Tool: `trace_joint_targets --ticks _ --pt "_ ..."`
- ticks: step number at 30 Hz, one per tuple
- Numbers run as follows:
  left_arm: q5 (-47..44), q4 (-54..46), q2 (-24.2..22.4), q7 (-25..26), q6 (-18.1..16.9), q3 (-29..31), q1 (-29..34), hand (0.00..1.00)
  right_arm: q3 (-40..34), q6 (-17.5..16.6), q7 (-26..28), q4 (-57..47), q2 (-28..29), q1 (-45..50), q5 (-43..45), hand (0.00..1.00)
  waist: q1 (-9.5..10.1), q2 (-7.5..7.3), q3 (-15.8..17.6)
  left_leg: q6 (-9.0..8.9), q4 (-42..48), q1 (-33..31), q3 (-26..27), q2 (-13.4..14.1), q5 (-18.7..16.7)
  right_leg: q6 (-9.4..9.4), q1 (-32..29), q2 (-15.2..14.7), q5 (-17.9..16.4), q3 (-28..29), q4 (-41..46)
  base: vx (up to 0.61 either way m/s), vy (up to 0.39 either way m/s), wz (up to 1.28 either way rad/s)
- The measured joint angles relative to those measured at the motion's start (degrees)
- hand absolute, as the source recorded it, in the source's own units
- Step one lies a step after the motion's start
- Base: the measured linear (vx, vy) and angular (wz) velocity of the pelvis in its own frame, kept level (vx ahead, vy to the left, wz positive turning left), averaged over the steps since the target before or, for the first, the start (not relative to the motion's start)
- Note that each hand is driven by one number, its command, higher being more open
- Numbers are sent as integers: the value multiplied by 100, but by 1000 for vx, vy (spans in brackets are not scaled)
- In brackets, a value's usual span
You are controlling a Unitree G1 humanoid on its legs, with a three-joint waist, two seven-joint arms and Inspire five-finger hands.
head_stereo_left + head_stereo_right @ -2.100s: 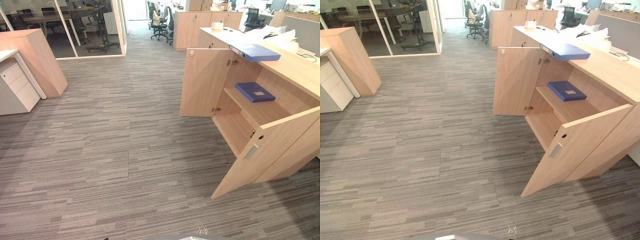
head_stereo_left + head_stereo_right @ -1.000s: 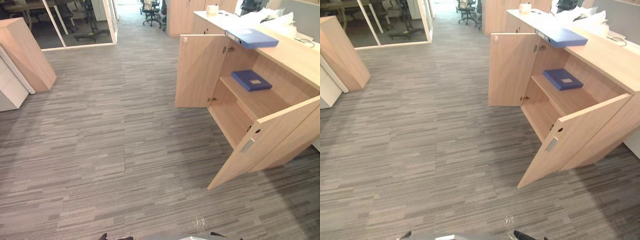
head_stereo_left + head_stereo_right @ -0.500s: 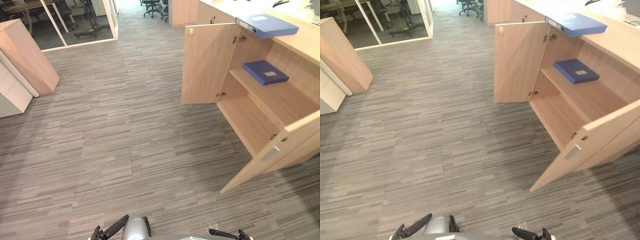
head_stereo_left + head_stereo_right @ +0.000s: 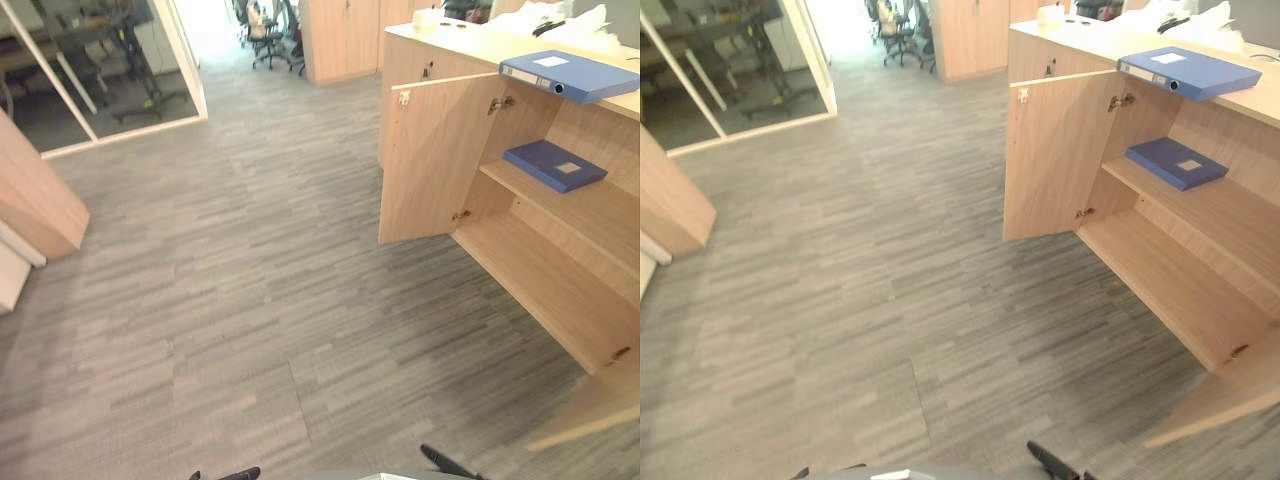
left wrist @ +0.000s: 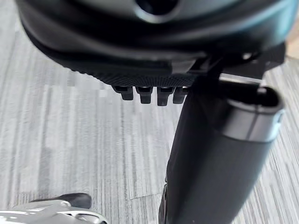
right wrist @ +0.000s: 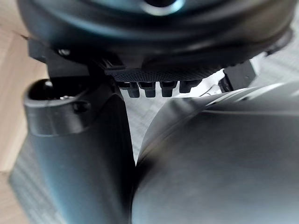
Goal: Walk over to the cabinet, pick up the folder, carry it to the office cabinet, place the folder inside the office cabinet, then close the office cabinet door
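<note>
Light blue folder [image 4: 572,78] lies flat atop office cabinet [image 4: 540,272], spine at front edge. Dark blue folder [image 4: 555,165] flat on upper shelf inside. Doors [image 4: 432,160] wide open.

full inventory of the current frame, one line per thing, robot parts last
box folder: 1, blue, on top of the cabinet
flat folder: 1, dark blue, upper shelf inside the cabinet
office cabinet: 1, light wood, doors open, at right
carpet: 1, grey striped, floor
glass partition: 1, clear, far left
office chairs: several, black, far end
left hand: 1, dark, open, empty
right hand: 1, dark, open, empty
</note>
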Motion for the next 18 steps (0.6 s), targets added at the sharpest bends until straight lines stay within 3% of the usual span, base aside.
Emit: trace_joint_targets --ticks 1,3,5,6,7,9,11,12,13,14,15,16,18 --pt "108 43 14 -52 0 -108 -103 100 93 -43 14 -41 9 -64 -8 100 -37 46 116 0 -58 220 -27 25 0 308 -236 333 -487 -229 -173 235 59 -3" --pt "189 22 54 -77 -11 -113 -303 100 129 -43 24 -128 116 -195 -7 100 -69 -27 432 -4 -94 556 -6 66 -2 444 -415 845 -964 -526 -868 278 -23 -2" --pt "185 -6 36 -65 -5 19 -378 100 207 -47 29 -357 216 -176 -18 100 -96 -92 530 -23 -197 751 18 121 -36 413 -590 1190 -1040 -971 -1881 250 -99 12" --pt "183 -79 -37 -66 -5 126 -366 100 316 -42 30 -412 243 -154 -21 100 -117 -69 546 -155 -344 877 47 195 -174 363 -586 1439 -884 -1176 -2701 226 -117 29" --pt "186 -150 -84 -80 -10 170 -369 100 351 -38 32 -408 238 -102 -32 100 -109 -98 556 -293 -496 1085 101 235 -428 -232 -566 1582 -505 -1378 -3147 230 -123 22" --pt "171 -186 -318 -87 0 418 -382 100 385 -7 41 -397 136 -123 -72 100 -18 61 486 -415 -447 1177 233 455 -508 -221 -550 1749 -746 -1515 -3061 327 -179 -17" --pt "195 -184 -502 -84 8 590 -429 100 426 1 48 -404 141 -117 -182 100 -92 64 482 -492 201 1025 364 638 -554 -167 -363 1847 -980 -1558 -3115 337 -217 -14" --pt "245 -217 -543 -151 36 614 -426 100 415 12 48 -451 145 -1 -201 100 -155 112 453 -607 1069 771 431 899 -623 -132 -135 1992 -1071 -1605 -3309 424 -282 -11" --pt "277 -308 -645 -191 58 763 -393 100 409 12 46 -503 143 140 -201 100 -153 154 430 -737 2381 359 508 1332 -516 -153 173 2198 -1187 -1657 -3563 434 -272 -22" --pt "280 -351 -685 -188 62 858 -370 100 400 14 44 -518 144 193 -197 100 -145 191 413 -782 3043 139 503 1560 -322 -159 334 2272 -1233 -1710 -3644 364 -193 -46" --pt "260 -461 -760 -179 68 1065 -325 100 392 19 40 -558 145 316 -171 100 -130 241 386 -775 4220 -274 466 1970 333 -218 573 2442 -1319 -1674 -3688 325 -141 -68" --pt "238 -557 -794 -166 66 1247 -288 100 365 27 28 -568 129 377 -75 100 -100 293 365 -832 5245 -679 418 2300 498 -295 718 2652 -1410 -1467 -3696 318 -116 -82" --pt "167 -657 -838 -165 66 1414 -271 100 357 62 21 -560 129 363 13 100 -77 304 369 -813 5976 -1102 395 2461 455 -316 896 2876 -1468 -1168 -3826 336 -62 -100"
